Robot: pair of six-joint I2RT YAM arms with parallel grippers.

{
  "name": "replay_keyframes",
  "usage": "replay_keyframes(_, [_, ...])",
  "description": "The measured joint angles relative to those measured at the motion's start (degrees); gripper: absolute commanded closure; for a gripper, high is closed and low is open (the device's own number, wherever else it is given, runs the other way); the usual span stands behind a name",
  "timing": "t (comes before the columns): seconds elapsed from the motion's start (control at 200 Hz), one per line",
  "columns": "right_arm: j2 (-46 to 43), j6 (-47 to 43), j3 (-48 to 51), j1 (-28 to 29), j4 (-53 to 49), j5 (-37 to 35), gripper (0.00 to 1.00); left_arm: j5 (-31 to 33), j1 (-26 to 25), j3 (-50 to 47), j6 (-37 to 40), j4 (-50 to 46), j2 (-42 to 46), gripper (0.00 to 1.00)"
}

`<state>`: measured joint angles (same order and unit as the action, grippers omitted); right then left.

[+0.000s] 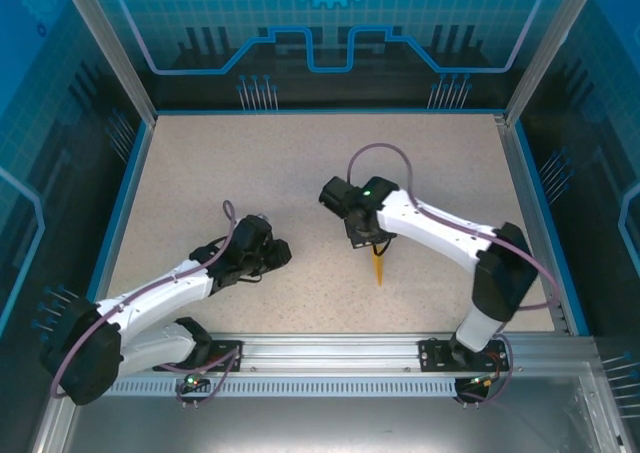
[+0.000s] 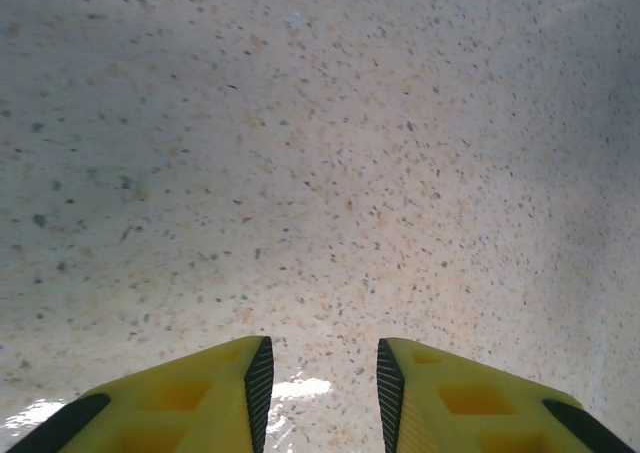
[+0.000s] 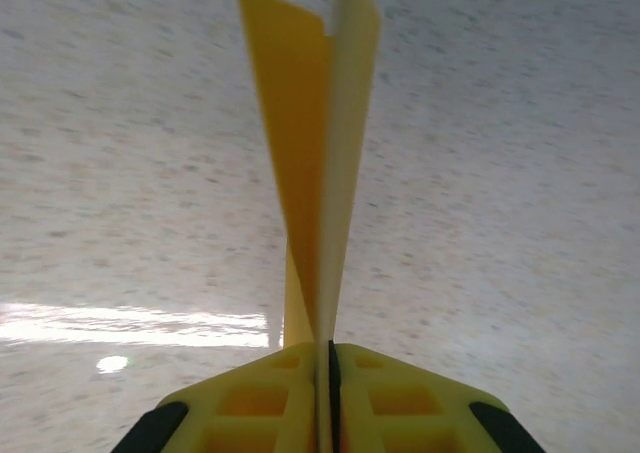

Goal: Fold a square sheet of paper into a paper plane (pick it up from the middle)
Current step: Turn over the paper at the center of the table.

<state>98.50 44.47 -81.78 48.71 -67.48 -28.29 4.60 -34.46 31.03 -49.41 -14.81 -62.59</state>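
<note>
The left pincer (image 2: 320, 373) hangs over the speckled table (image 1: 250, 173), jaws partly apart, gripping nothing. To its right, near the table's middle, the right pincer (image 3: 328, 358) is clamped on the paper plane (image 3: 315, 143), a narrow orange-yellow dart whose 2 layers splay apart.

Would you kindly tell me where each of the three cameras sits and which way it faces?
Top external: fixed above and behind the arm bases, looking down on the table; shows both arms, the left end effector and the right end effector.
Left wrist: on the left arm's wrist, facing the table past its own open yellow fingers.
Right wrist: on the right arm's wrist, facing along the paper plane clamped between its own fingers.
Shared: top external and right wrist both show the paper plane.
</note>
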Motion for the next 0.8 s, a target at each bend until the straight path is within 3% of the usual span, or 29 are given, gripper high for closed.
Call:
replay_keyframes(0.23, [17.9,2.7,-8.3,3.8,-6.1,-3.9,0.81,3.5,1.0,-3.1,-2.5,-2.0,6.4,0.59])
replay_keyframes(0.395, [24.2,2.4,-13.3,5.9,-4.9,-1.5,0.64,5.4,1.4,-5.2,-3.8,-4.0,12.1,0.55])
replay_keyframes(0.51, [23.6,0.3,-12.9,6.4,-0.7,3.7,0.45,6.0,1.4,-6.0,-4.6,-5.1,14.6,0.53])
replay_keyframes(0.675, [14.5,-3.7,-4.9,6.3,9.6,12.8,0.32,6.1,1.4,-6.1,-4.7,-5.4,15.0,0.51])
replay_keyframes(0.8, [2.8,-6.1,1.5,5.4,16.0,17.3,0.31,4.6,1.4,-6.1,-4.7,-4.3,13.5,0.49])
